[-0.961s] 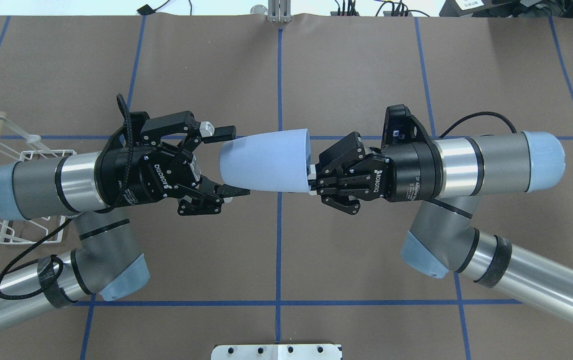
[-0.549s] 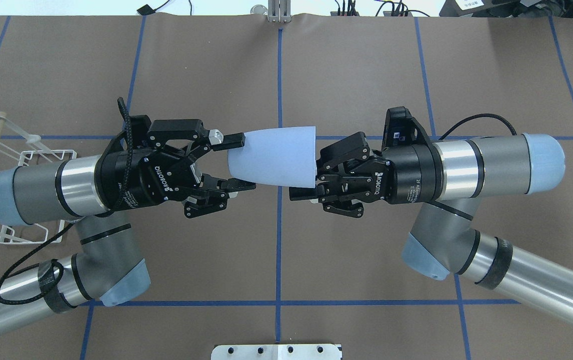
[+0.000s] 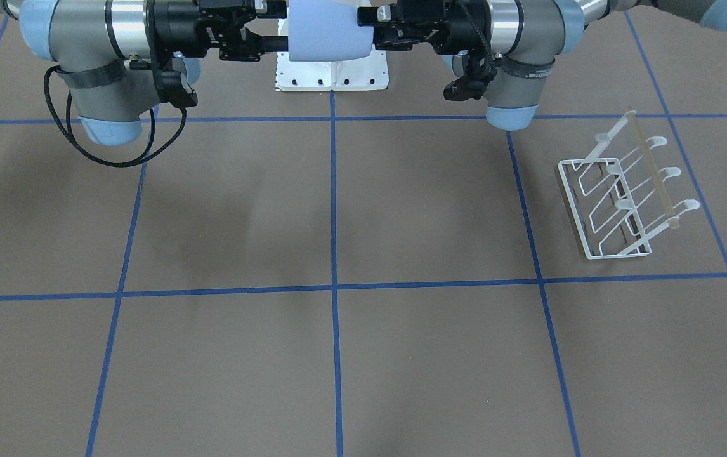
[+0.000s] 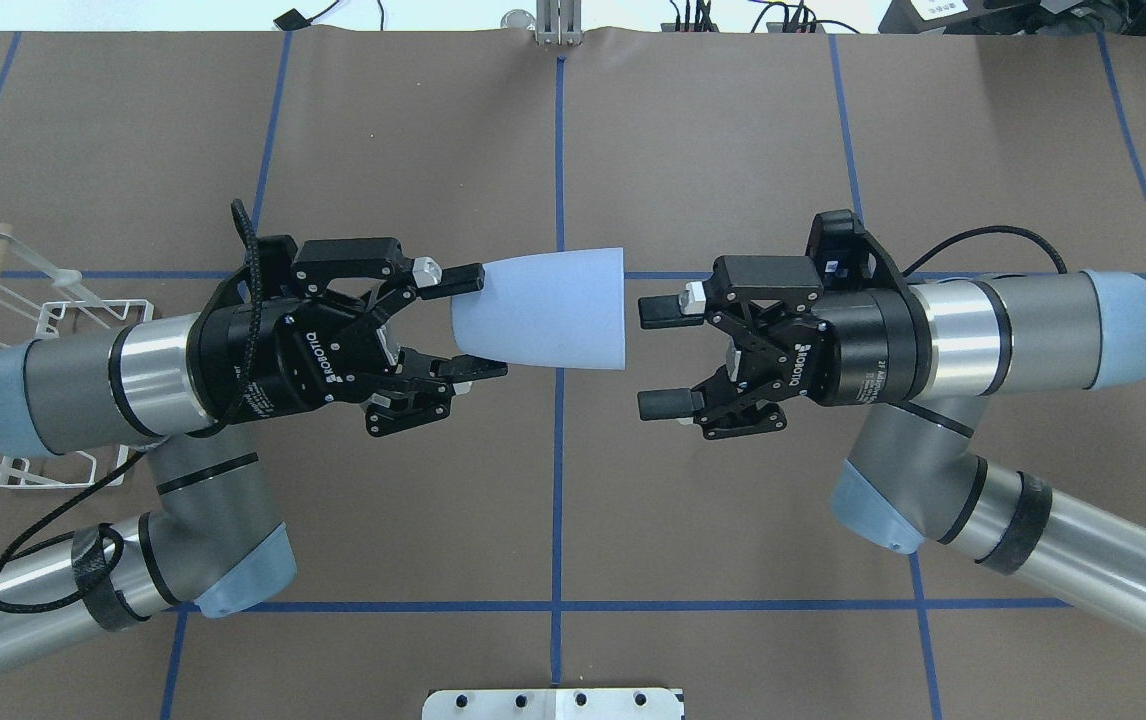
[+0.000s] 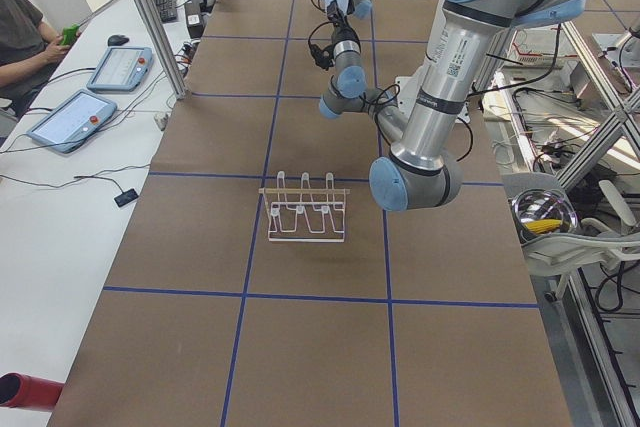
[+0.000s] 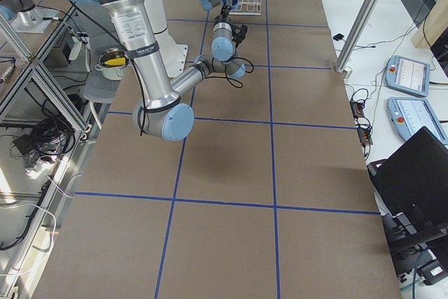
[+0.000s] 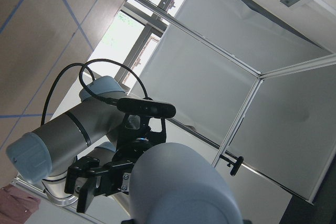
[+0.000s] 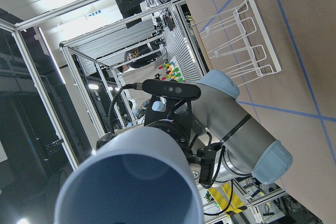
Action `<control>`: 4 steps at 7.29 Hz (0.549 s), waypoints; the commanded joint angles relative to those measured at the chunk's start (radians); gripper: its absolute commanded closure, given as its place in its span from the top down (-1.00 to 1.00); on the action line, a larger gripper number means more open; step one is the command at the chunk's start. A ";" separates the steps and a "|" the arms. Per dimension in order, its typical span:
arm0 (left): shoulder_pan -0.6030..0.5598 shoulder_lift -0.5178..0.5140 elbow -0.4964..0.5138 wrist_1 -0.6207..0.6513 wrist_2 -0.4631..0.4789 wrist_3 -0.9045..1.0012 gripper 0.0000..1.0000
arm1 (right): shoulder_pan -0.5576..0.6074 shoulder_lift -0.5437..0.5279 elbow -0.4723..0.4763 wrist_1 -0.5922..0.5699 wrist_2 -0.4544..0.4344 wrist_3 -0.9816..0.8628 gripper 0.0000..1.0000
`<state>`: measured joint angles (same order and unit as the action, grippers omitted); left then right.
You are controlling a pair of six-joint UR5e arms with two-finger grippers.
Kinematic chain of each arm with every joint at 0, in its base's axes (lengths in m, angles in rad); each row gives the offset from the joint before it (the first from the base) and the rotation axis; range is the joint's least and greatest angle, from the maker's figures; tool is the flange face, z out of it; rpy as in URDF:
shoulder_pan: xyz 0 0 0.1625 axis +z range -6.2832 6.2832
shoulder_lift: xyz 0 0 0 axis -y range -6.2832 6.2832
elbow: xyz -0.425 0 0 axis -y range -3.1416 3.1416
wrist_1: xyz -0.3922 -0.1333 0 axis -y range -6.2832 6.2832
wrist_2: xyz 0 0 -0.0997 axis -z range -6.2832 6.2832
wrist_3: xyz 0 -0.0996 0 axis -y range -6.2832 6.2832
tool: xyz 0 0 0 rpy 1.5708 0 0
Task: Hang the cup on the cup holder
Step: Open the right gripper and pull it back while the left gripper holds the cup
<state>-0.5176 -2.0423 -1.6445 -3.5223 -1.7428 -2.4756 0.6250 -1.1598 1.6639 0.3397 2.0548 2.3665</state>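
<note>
The pale lavender-blue cup hangs on its side above the table's middle, its open mouth toward the right arm. My left gripper is shut on its narrow closed end. My right gripper is open and empty, a short gap off the cup's rim. In the front-facing view the cup sits between the left gripper and the right gripper. The white wire cup holder with its tan rod stands at the table's far left, partly hidden under my left arm. The holder is plain to see in the front-facing view.
The white robot pedestal base sits at the near table edge. Blue tape lines grid the brown table. A seated operator and tablets are on the side bench beyond the table.
My right gripper has let go of the cup's rim, opened and drawn back to the right. My left gripper has closed on the cup's narrow end and now holds it alone.
</note>
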 commanded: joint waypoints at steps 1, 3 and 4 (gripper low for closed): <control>-0.022 0.022 -0.008 -0.001 0.003 0.013 -1.00 | 0.057 -0.034 -0.001 0.015 0.005 -0.022 1.00; -0.116 0.059 -0.008 0.054 -0.001 0.129 -1.00 | 0.105 -0.088 -0.022 -0.013 0.015 -0.240 1.00; -0.155 0.060 -0.009 0.119 -0.003 0.195 -1.00 | 0.139 -0.139 -0.059 -0.024 0.016 -0.379 1.00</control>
<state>-0.6262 -1.9901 -1.6526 -3.4647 -1.7438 -2.3565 0.7267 -1.2463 1.6387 0.3315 2.0686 2.1433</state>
